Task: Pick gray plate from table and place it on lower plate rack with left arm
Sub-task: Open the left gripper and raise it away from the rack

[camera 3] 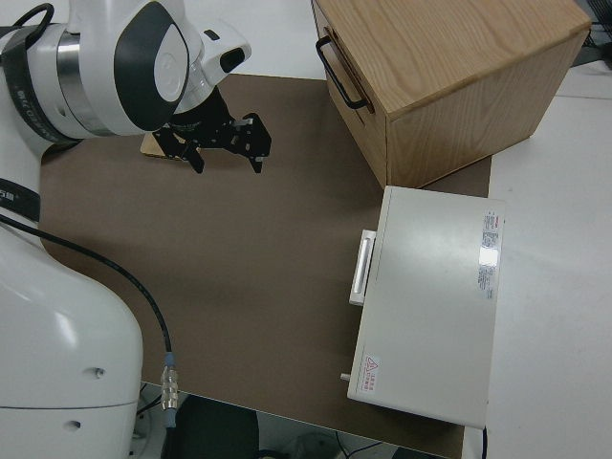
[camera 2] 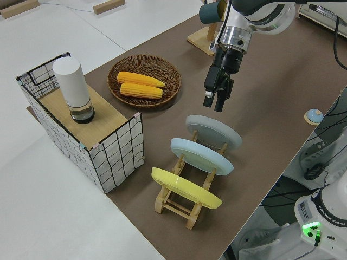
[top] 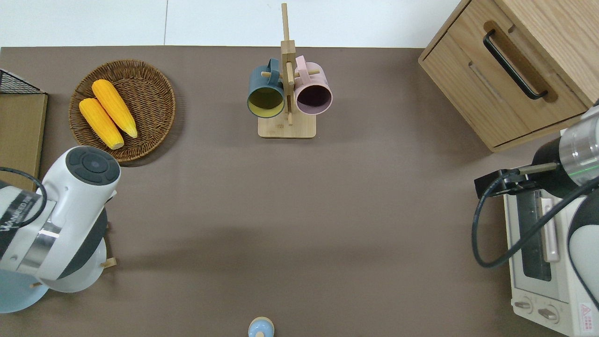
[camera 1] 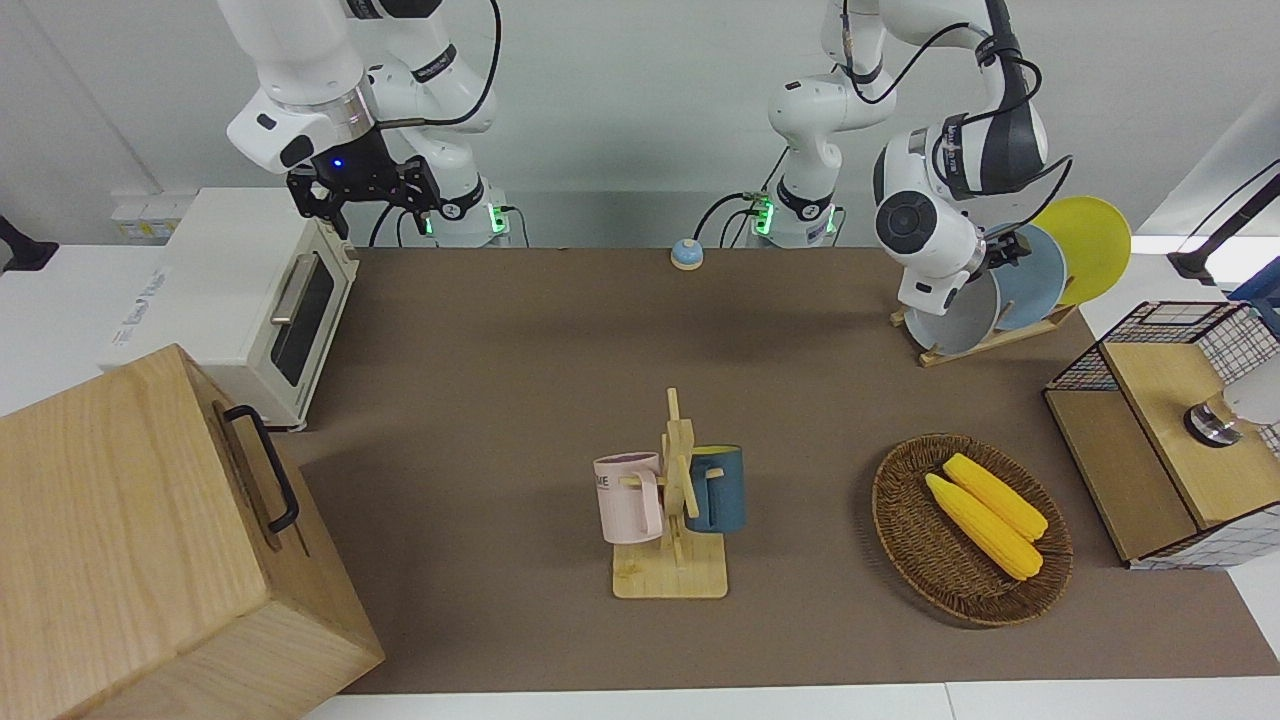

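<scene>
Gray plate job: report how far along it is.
Done: the gray plate stands in the lower plate rack, in the slot nearest the robots' bases, with the sky-blue plate and yellow plate in the slots farther from them. In hand: nothing; the left gripper is empty, fingers apart, in the air above the gray plate. Left: only clearing the left arm away. The right arm is parked.

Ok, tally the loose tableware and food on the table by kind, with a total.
Plates: 3, namely gray plate, sky-blue plate, yellow plate, all on the lower plate rack
Mugs: 2, namely pink mug, dark blue mug
Corn cobs: 2
Total: 7
</scene>
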Robot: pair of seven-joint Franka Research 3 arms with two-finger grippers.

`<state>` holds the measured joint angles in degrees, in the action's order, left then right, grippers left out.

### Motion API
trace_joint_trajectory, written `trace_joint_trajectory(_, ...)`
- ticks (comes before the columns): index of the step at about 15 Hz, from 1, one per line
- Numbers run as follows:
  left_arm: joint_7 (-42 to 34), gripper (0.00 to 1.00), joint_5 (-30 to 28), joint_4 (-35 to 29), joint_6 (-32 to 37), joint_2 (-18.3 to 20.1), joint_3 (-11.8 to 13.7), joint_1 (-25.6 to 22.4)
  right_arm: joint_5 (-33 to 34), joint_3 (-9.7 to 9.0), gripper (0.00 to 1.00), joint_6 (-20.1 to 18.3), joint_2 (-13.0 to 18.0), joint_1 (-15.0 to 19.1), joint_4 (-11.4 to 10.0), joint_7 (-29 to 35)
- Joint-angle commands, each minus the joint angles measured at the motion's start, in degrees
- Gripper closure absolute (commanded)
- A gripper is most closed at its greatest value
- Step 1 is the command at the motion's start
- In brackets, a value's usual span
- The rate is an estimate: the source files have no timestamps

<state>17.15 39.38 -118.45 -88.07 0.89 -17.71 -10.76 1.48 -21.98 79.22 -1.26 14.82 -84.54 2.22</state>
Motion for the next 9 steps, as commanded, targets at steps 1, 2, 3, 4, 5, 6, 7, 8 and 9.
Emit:
trace_joint_trajectory(1, -6.68, 0.0, -11.14, 6.46, 0.0, 0.25, 0.92, -0.14, 0.37, -1.22, 0.017, -0.64, 0.12, 1.36, 0.42, 0.68)
trace_joint_trajectory(2, -7.91, 0.0, -14.3, 8.04, 0.0, 0.25, 1.1, -0.22, 0.37, -1.22, 0.017, -0.64, 0.12, 1.36, 0.34, 0.68)
trace_joint_trajectory(3, -8.97, 0.0, -17.12, 9.36, 0.0, 0.16, 1.19, -0.22, 0.37, -1.22, 0.017, -0.64, 0.12, 1.36, 0.42, 0.68)
trace_joint_trajectory(4, -9.59, 0.0, -19.58, 10.07, 0.0, 0.16, 1.36, -0.22, 0.37, -1.13, 0.017, -0.64, 0.12, 1.36, 0.42, 0.68)
trace_joint_trajectory(5, -9.94, 0.0, -21.87, 10.25, 0.0, 0.34, 1.63, -0.31, 0.37, -1.22, 0.017, -0.64, 0.12, 1.36, 0.42, 0.68)
trace_joint_trajectory(6, -10.55, 0.0, -25.03, 10.25, -0.08, 0.43, 1.63, -0.57, 0.37, -1.22, 0.017, -0.64, 0.12, 1.36, 0.42, 0.68)
trace_joint_trajectory(7, -11.08, 0.0, -28.19, 10.86, -0.08, 0.51, 1.63, -0.66, 0.37, -1.13, 0.017, -0.73, 0.12, 1.36, 0.42, 0.68)
trace_joint_trajectory(8, -11.09, 0.0, -30.48, 11.74, -0.43, 0.6, 1.63, -0.75, 0.37, -1.22, 0.017, -0.64, 0.12, 1.36, 0.42, 0.68)
trace_joint_trajectory(9, -11.7, 0.0, -32.59, 12.79, -0.43, 0.6, 1.63, -0.84, 0.37, -1.22, 0.017, -0.64, 0.12, 1.36, 0.42, 0.68)
